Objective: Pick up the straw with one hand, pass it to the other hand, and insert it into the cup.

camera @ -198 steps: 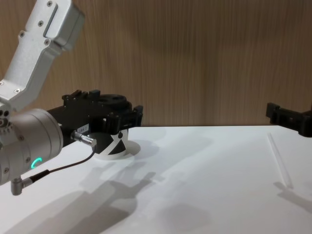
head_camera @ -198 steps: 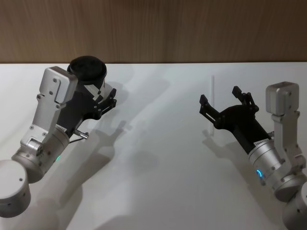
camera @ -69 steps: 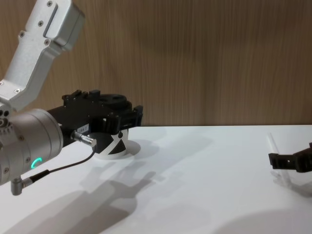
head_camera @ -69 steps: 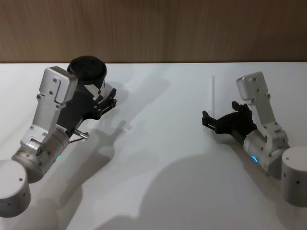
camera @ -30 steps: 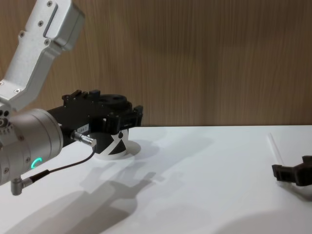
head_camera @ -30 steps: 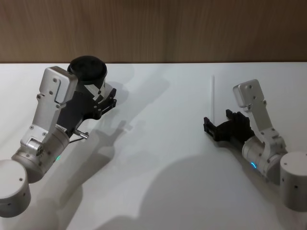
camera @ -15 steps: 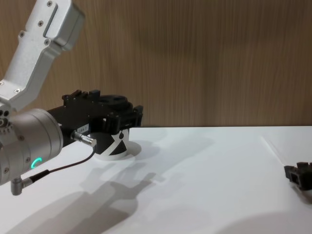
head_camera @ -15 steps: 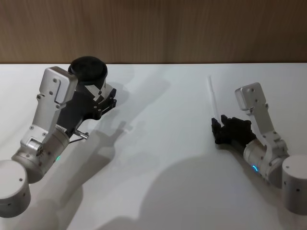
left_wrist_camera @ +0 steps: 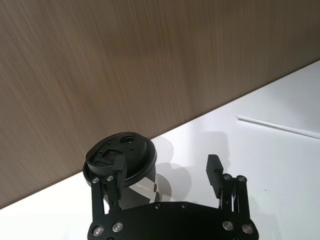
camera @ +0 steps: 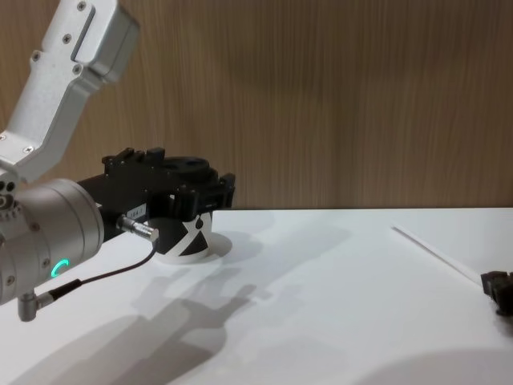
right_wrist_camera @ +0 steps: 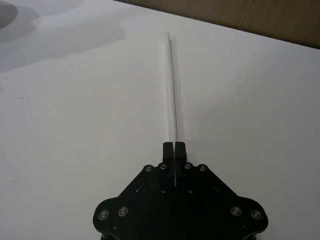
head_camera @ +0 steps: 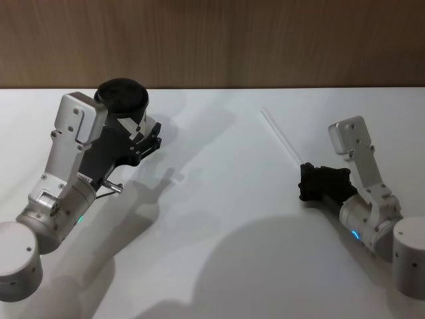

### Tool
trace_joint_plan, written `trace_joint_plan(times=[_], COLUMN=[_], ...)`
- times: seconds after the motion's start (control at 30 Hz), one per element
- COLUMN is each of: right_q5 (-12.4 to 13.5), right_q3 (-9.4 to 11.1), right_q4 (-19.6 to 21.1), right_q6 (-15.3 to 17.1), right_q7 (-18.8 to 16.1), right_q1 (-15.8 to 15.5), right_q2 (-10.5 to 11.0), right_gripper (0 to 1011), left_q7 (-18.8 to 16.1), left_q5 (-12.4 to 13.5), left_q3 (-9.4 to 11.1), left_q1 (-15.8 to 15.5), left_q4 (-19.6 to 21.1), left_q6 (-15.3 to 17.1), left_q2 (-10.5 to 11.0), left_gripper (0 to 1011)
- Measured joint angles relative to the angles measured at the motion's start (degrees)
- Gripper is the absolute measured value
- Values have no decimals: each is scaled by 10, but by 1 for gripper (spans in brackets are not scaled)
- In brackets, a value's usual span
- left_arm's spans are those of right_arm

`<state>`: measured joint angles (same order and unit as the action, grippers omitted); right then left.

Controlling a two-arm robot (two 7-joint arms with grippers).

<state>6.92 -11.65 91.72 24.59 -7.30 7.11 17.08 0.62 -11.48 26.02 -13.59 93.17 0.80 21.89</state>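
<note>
Head view: right hand [head_camera: 304,175] pinched on straw [head_camera: 279,135], left hand [head_camera: 147,136] agape by cup [head_camera: 121,98], wide table [head_camera: 219,179] between.

We count one thin white translucent plastic straw [head_camera: 282,137], one small black-and-white paper cup with black plastic lid [head_camera: 121,97], two black grippers, the left gripper [left_wrist_camera: 167,165] and the right gripper [right_wrist_camera: 174,147], one white table [head_camera: 219,219] and one brown wood-panelled wall [head_camera: 265,40].

Lab-style test bench, plain white table [head_camera: 219,266], wood-panelled wall [head_camera: 212,40]
</note>
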Motion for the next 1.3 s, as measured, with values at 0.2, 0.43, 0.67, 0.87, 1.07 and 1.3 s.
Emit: trace_joint_plan(times=[0.2, 0.43, 0.67, 0.87, 1.07, 1.3], right_q5=[-1, 3, 18, 39, 63, 93], right_q3=[5, 15, 29, 41, 50, 57], right_q4=[-1, 6, 24, 44, 61, 72], right_q6=[-7, -29, -66, -100, -137, -175], right_q7=[-1, -7, -24, -48, -83, -131], right_q1=[-2, -7, -12, -14, -13, -1], right_q2=[-3, -6, -7, -4, 6, 21], right_gripper=[11, 10, 10, 10, 10, 11], left_q7=[0, 0, 0, 0, 0, 0], left_q5=[0, 0, 0, 0, 0, 0], left_q3=[0, 0, 0, 0, 0, 0], left_q1=[0, 0, 0, 0, 0, 0], left_q4=[0, 0, 0, 0, 0, 0], left_q6=[0, 0, 0, 0, 0, 0], left_q2=[0, 0, 0, 0, 0, 0], left_gripper=[1003, 1003, 1003, 1003, 1003, 1003])
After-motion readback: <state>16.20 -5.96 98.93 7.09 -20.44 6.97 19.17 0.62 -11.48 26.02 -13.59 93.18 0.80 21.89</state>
